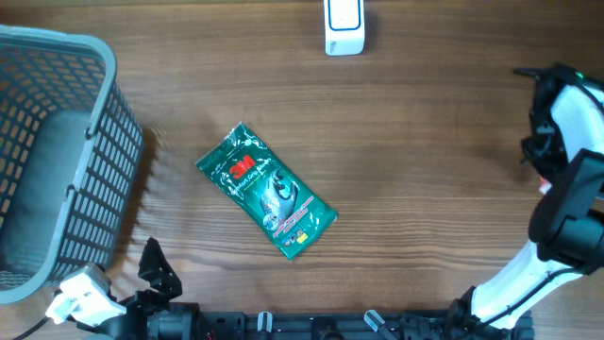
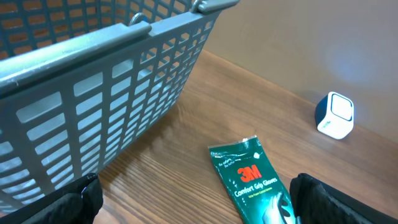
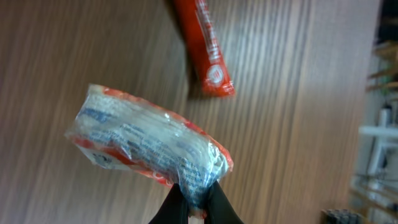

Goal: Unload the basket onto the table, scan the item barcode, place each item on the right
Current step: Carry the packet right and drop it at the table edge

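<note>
At the table's (image 1: 425,142) right side, the right gripper (image 3: 196,208) pinches a clear, red-printed packet (image 3: 149,149) by one end above it. Left gripper (image 2: 199,208) stands wide open near the basket (image 1: 118,179).

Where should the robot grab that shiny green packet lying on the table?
Probably from straight above, pinching across the narrow width of the flat green plastic packet near its crimped end. It lies flat and slanted on the brown wooden table, with no raised edge to grab from the side.

green packet (image 2: 255,180), "3m" in red, "comfort grip gloves"
</note>
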Motion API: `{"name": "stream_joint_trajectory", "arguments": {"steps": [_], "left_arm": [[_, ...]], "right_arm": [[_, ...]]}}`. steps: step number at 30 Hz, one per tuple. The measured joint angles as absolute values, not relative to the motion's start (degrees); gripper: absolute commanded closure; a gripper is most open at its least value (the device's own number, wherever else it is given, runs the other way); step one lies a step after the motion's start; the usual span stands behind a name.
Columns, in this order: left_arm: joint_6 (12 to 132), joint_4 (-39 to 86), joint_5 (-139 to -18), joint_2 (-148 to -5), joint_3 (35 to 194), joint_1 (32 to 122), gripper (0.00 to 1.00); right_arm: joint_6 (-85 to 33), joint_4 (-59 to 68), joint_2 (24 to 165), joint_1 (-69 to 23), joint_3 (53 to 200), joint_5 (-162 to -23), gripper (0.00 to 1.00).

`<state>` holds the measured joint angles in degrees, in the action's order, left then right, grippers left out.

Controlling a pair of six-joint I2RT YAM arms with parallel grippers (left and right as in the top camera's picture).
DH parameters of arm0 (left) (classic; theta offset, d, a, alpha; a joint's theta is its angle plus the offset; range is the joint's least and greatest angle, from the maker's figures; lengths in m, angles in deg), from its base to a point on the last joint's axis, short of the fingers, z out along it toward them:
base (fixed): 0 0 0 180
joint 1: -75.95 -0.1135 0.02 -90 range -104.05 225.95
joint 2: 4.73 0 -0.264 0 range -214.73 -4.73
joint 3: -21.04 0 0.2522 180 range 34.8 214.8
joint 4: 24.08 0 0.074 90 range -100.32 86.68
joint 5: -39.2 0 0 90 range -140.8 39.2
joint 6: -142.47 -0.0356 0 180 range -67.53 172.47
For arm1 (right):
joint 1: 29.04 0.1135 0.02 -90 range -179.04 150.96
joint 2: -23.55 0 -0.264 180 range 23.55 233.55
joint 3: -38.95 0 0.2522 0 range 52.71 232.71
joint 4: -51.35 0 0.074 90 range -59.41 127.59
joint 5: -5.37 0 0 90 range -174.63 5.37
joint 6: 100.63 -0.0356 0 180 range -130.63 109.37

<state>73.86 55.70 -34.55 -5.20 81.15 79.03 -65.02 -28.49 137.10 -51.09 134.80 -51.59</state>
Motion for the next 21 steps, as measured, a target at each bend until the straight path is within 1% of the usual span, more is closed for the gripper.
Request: {"name": "stream_joint_trajectory", "arguments": {"steps": [3,4,5,6,10,14,16,18,20,21], "left_arm": [[73.86,55.70,-34.55,-5.20,81.15,79.03,0.00],[73.86,55.68,-34.55,-5.20,81.15,79.03,0.00],[73.86,55.70,-34.55,-5.20,81.15,79.03,0.00],[73.86,55.70,-34.55,-5.20,81.15,79.03,0.00],[73.86,55.70,-34.55,-5.20,81.15,79.03,0.00],[73.86,55.70,-34.55,-5.20,81.15,79.03,0.00],[73.86,55.68,-34.55,-5.20,81.15,79.03,0.00],[73.86,55.70,-34.55,-5.20,81.15,79.03,0.00],[73.86,55.70,-34.55,-5.20,81.15,79.03,0.00],[73.86,55.68,-34.55,-5.20,81.15,79.03,0.00]], "right_arm": [[-60.15,-16.65,137.15,-56.79,132.48,-52.47,0.96],[-58.82,-15.58,137.15,-57.62,132.41,-52.82,0.80],[-57.81,-14.44,137.15,-58.34,132.41,-53.19,0.43],[-57.05,-14.44,137.17,-58.95,132.41,-53.56,0.00],[-60.37,-19.40,137.15,-60.05,132.37,-59.96,0.00],[-63.32,-22.02,134.94,-57.10,132.26,-63.07,0.00],[-63.54,-23.93,129.54,-53.67,132.22,-63.96,0.00],[-63.56,-24.87,122.81,-48.40,132.20,-67.66,0.00],[-62.62,-24.82,118.55,-42.21,132.20,-74.81,0.00],[-60.32,-24.78,118.20,-38.93,132.20,-79.59,0.00]]}}
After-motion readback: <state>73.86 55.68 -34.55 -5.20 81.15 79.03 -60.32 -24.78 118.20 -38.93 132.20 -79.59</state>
